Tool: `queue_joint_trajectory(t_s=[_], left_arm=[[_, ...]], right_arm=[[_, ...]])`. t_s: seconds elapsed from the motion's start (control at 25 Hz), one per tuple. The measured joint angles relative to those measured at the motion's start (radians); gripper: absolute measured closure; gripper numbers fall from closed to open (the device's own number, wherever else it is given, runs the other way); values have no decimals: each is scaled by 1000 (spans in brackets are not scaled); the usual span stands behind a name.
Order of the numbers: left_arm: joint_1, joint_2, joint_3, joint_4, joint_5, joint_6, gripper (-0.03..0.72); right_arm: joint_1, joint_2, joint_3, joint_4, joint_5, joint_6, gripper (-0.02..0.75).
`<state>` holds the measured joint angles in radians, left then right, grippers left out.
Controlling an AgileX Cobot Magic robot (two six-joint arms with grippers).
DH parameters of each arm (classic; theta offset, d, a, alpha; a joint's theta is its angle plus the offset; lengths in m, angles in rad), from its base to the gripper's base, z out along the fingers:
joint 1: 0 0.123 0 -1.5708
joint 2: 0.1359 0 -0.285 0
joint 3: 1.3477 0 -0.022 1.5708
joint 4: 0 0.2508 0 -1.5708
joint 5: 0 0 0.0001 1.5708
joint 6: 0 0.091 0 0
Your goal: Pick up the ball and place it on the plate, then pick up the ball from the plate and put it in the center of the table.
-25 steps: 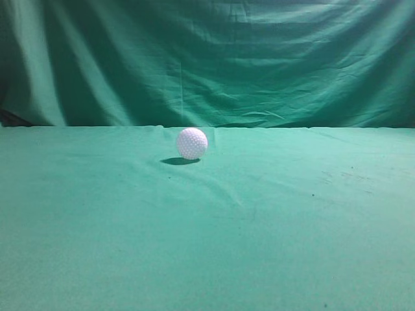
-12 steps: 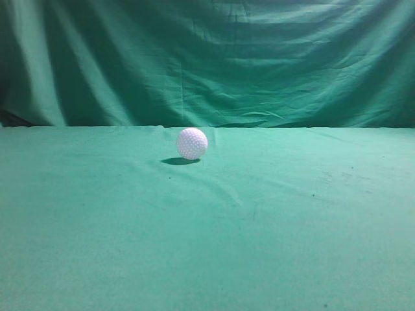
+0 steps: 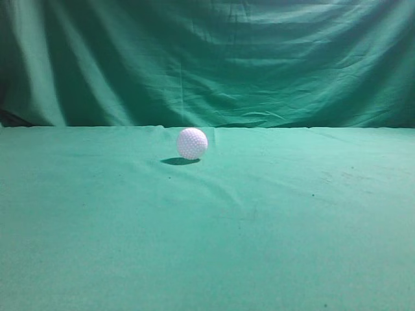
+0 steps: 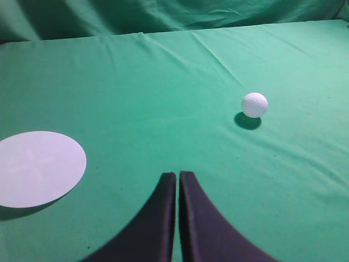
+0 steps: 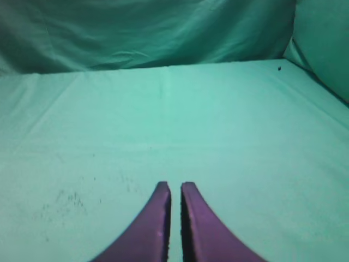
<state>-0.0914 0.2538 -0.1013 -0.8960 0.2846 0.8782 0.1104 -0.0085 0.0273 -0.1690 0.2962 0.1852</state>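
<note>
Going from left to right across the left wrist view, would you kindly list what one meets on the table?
The white plate at the left edge → the left gripper, its fingers closed together at the bottom middle → the ball resting on the table, apart from both.

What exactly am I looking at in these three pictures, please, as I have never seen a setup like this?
This is a two-armed robot at a table covered in light green cloth. One picture comes from a camera facing the table; the other two come from cameras on each wrist. The dark curved prongs are each arm's tool: the left tool and the right tool, both shut and holding nothing. A small white dimpled golf ball sits alone on the cloth. The left wrist view also shows a flat round white plate, apart from the ball.
</note>
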Motion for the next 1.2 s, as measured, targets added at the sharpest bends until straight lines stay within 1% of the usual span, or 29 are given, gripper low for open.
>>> queue_joint_trajectory(t_s=[0.24,1.08,1.2], left_arm=[[0,0,0,0,0,0,688],[0,0,0,0,0,2,688],[0,-31,2,0,0,2,688]], right_arm=[[0,0,0,-2,71,-20,668],[0,0,0,-2,81,-20,668],[0,0,0,-2,81,-20,668]])
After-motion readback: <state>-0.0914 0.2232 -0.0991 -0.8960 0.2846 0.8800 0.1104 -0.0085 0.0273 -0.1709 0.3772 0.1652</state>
